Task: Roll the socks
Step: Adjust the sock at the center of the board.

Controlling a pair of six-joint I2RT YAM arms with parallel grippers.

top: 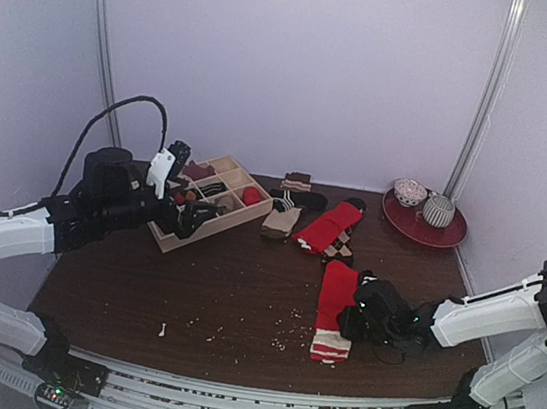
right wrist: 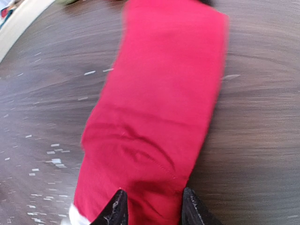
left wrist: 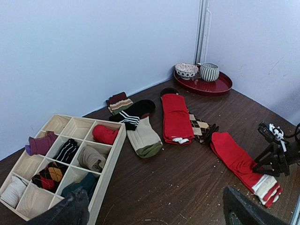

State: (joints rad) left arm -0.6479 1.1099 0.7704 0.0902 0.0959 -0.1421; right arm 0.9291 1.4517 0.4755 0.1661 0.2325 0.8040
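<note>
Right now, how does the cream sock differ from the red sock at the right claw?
The cream sock has an olive green end; the red sock has a white-striped end. Cream lies beside the wooden organizer, red nearer the front at the right claw. Both lie flat, unrolled.

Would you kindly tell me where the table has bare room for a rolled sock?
Bare dark wood, only crumbs, lies between the wooden divided box and the white-striped red sock. Crowded: the loose socks behind, toward the red tray.
</note>
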